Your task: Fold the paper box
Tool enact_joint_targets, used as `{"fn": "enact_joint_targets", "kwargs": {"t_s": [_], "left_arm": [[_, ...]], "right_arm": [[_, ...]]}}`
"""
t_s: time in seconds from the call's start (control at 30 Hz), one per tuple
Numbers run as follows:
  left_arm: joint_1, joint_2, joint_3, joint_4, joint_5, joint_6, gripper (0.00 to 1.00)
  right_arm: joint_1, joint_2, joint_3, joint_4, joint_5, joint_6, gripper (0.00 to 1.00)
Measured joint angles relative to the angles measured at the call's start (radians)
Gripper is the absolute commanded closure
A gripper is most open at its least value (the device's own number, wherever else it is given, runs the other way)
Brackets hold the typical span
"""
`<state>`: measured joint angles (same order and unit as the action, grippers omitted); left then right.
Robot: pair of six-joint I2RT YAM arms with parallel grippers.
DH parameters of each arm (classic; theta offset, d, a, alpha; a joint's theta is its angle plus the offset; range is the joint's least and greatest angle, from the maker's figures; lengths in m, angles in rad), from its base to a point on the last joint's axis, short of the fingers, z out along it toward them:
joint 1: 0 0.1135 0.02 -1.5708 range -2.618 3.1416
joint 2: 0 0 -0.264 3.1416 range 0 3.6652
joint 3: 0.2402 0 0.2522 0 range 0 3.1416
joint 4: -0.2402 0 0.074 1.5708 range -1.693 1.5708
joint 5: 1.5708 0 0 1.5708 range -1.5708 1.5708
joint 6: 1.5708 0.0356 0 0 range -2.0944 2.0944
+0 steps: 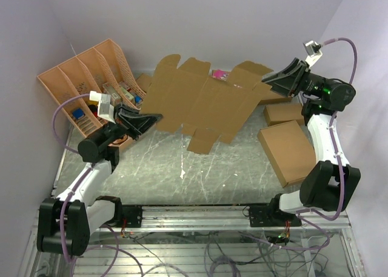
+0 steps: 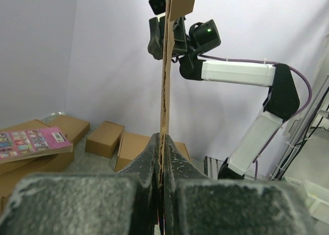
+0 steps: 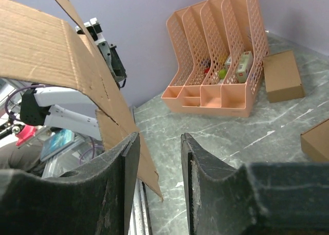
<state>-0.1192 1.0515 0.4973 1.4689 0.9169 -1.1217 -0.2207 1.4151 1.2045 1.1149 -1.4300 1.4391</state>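
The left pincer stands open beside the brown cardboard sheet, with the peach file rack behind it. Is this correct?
No: the left pincer is shut on the edge of the cardboard sheet, as the left wrist view shows. The peach file rack does stand behind it.

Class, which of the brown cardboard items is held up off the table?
The flat die-cut sheet with flaps, clamped at its edge in the left hand; the closed boxes lie on the table.
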Motion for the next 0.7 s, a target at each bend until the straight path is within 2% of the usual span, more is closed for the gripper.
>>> {"fn": "enact_joint_targets", "kwargs": {"t_s": [0.4,0.53,0.7], "left_arm": [[0.000,-0.124,0.041,-0.200,0.026,0.259,0.93],[0.000,-0.137,0.056,-0.314,0.026,0.344,0.93],[0.000,-0.177,0.109,-0.536,0.025,0.491,0.93]], "right_arm": [[0.020,-0.062,-0.005,-0.019,-0.045,-0.032,0.60],[0.020,-0.072,-0.005,-0.067,-0.058,-0.075,0.58],[0.020,-0.073,-0.005,-0.179,-0.070,-0.173,0.57]]}}
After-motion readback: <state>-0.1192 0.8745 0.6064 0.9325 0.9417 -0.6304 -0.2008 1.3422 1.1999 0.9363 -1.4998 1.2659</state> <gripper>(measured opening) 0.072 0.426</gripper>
